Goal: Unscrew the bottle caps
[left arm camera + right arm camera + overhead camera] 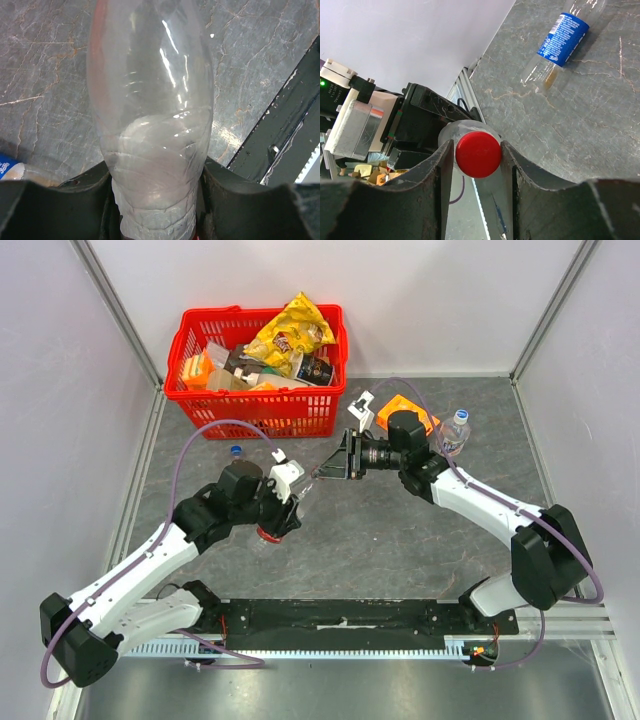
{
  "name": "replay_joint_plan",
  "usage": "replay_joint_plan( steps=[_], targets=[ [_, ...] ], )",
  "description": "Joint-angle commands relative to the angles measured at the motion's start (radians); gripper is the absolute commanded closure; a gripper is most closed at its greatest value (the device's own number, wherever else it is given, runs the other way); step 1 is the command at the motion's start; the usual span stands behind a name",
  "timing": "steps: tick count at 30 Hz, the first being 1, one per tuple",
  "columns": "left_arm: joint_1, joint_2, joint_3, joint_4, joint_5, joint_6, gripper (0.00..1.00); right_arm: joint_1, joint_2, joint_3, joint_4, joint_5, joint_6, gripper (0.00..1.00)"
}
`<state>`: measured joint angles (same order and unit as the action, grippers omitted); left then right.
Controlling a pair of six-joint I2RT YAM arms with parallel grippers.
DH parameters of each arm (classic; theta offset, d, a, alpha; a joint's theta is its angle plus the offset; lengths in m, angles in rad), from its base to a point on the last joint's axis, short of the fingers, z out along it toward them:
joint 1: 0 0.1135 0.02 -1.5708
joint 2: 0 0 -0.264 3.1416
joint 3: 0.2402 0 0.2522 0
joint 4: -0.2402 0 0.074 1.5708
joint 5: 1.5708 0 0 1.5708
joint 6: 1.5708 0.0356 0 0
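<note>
My left gripper [285, 502] [157, 200] is shut on a clear bottle [150, 100] near its neck; the body runs away from the wrist camera, above the table. A red band of it shows in the top view [268, 533]. Its red cap [478, 154] sits between the fingers of my right gripper [477, 150] [325, 470], which have not yet closed on it. A blue-labelled bottle [563, 37] lies on the table, its label edge in the left wrist view [6, 167]. Its blue cap [236, 451] is on it, left of the grippers. A nearly plain capped bottle [455, 432] stands behind the right arm.
A red basket [262, 400] full of groceries stands at the back. An orange box [404, 408] sits beside the plain bottle. The black base rail [340, 618] [285, 125] runs along the near edge. Grey walls close in both sides.
</note>
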<state>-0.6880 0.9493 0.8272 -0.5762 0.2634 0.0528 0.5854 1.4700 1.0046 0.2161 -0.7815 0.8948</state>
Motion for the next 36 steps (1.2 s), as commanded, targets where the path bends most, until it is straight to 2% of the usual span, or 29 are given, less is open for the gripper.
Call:
replay_joint_plan(
  steps=[1,5,10,16,21,26,31,36],
  targets=[
    [-0.007,0.0,0.009,0.029,-0.003,0.009,0.57,0.005,-0.023,-0.011,0.092,-0.024,0.064,0.51],
    [-0.011,0.0,0.009,0.027,-0.006,0.009,0.57,0.004,-0.023,-0.021,0.155,-0.033,0.113,0.39],
    [-0.015,-0.004,0.009,0.026,-0.009,0.01,0.57,0.004,-0.025,-0.009,0.158,-0.042,0.122,0.39],
    [-0.016,-0.006,0.009,0.026,-0.012,0.01,0.57,0.004,-0.054,-0.014,0.117,-0.029,0.107,0.54],
    [-0.021,-0.006,0.009,0.026,-0.015,0.009,0.57,0.004,-0.079,-0.029,0.123,-0.004,0.116,0.72],
    [-0.022,-0.004,0.013,0.019,-0.013,0.01,0.58,0.004,-0.109,-0.05,0.178,0.002,0.128,0.99],
    [-0.022,0.009,0.033,0.013,0.022,0.012,0.59,0.005,-0.143,-0.07,0.201,0.005,0.098,1.0],
    [-0.022,0.019,0.059,0.019,0.117,0.005,0.62,0.004,-0.178,-0.092,0.241,-0.012,0.081,1.0]
  ],
)
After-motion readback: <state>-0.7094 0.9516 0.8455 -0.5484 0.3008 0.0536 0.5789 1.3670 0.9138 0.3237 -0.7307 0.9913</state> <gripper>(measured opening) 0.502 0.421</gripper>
